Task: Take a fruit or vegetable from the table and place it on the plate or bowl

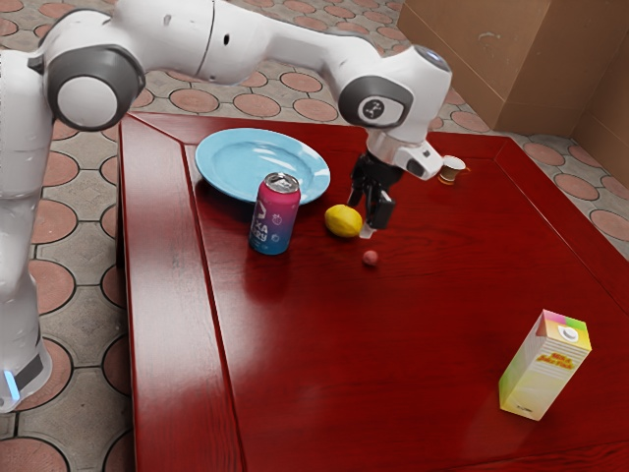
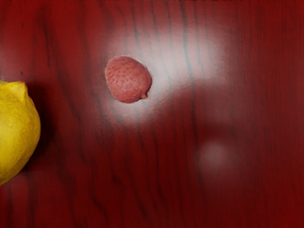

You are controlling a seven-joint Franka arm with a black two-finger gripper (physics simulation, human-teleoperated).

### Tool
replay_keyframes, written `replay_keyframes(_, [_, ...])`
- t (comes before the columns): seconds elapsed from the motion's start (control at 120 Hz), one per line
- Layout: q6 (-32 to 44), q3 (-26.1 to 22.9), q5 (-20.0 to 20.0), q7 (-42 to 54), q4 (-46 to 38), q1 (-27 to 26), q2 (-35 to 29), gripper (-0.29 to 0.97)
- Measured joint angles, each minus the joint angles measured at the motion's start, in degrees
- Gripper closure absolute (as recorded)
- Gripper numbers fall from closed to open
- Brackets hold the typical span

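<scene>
Tabletop (image 1: 413, 334): dark red wood with a raised border along its edges.

Blue plate (image 1: 236, 157): lies flat near the far corner on the exterior view's left, with nothing on it.

Soda can (image 1: 274, 213): pink and blue, upright, just on the near side of the plate. Its top overlaps the plate's rim in the exterior view; we cannot tell whether the two touch.

Lemon (image 1: 343, 220): on the wood between the soda can and the tool, touching neither.

Tool (image 1: 371, 226): hangs low over the tabletop with its fingers pointing down, just beside the lemon on the side toward the exterior view's right. We read the fingers as apart, with nothing between them. We cannot tell whether the tips reach the wood.

Small red fruit (image 1: 371, 258): lies on the tabletop just toward the near edge from the tool's tips and a little apart from the lemon. Nothing grips it.

In the wrist view we note the small red fruit (image 2: 127, 79) with pitted, strawberry-like skin, lying on bare wood under the hand. The lemon (image 2: 16, 130) lies near it, with a strip of wood between them.

Small cup (image 1: 452, 169): near the far edge, beyond the tool.

Carton (image 1: 543, 364): yellow and green, upright near the near corner on the exterior view's right, well apart from everything else.
</scene>
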Motion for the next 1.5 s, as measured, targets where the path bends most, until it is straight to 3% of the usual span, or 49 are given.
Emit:
replay_keyframes(0.683, [5.9, -0.5, -2.8, 2.4, -4.4, 0.9, 2.9, 0.00])
replay_keyframes(1.058, [6.6, -0.4, -2.1, 4.7, 3.0, 2.0, 9.1, 0.00])
replay_keyframes(1.5, [6.8, -0.6, -2.9, 6.7, 2.3, 2.0, 10.5, 0.00])
